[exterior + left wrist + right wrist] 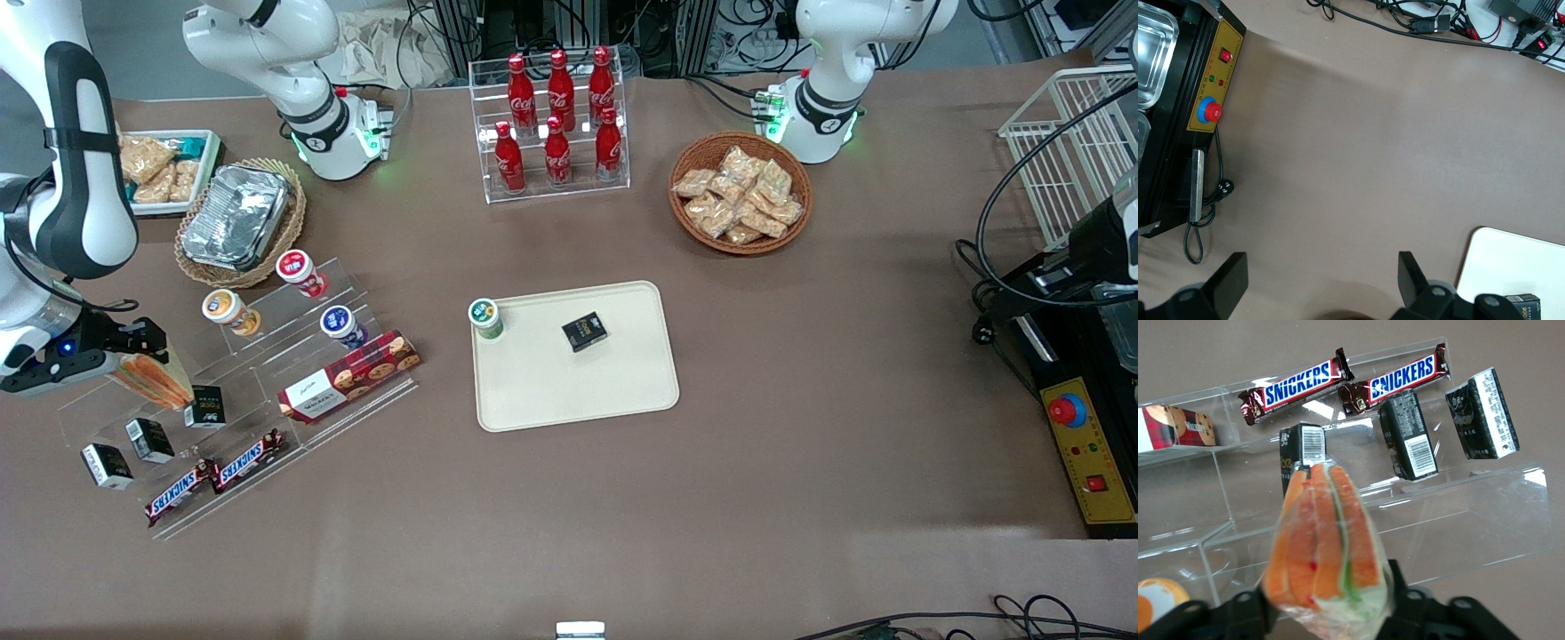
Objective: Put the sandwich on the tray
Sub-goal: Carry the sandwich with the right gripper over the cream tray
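The sandwich (153, 380), a wedge in clear wrap with orange and green layers, is held between the fingers of my right gripper (133, 358). It hangs above the clear stepped shelf at the working arm's end of the table. In the right wrist view the gripper (1328, 610) is closing on the sandwich (1325, 547), with one black finger on each side of it. The cream-beige tray (578, 396) lies flat at the table's middle, well apart from the gripper. A corner of it shows in the left wrist view (1511, 260).
On the tray are a small black box (584, 332) and a green-lidded cup (485, 317). The clear shelf (267, 391) holds Snickers bars (1298, 383), black boxes (1408, 433), a red biscuit box (348, 375) and cups. A bottle rack (556, 124) and snack basket (740, 191) stand farther back.
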### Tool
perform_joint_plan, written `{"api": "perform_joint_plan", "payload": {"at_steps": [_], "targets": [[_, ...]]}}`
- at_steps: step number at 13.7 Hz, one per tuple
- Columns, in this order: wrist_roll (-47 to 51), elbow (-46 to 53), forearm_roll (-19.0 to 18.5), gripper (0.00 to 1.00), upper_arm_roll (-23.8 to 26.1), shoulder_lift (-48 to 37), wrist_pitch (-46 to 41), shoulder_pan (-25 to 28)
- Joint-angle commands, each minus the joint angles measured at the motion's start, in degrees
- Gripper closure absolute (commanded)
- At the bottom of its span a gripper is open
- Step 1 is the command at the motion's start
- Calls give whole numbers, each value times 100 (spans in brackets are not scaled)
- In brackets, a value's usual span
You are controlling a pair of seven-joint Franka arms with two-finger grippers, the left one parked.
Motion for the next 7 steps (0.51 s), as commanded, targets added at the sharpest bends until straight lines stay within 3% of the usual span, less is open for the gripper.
{"api": "perform_joint_plan", "payload": {"at_steps": [1,4,7], "targets": [[-74,-90,114,100,36,-14,83,-38],[-92,-47,88,100,63,-329,4,-3],[-354,251,26,100,98,-733,-871,312]]}}
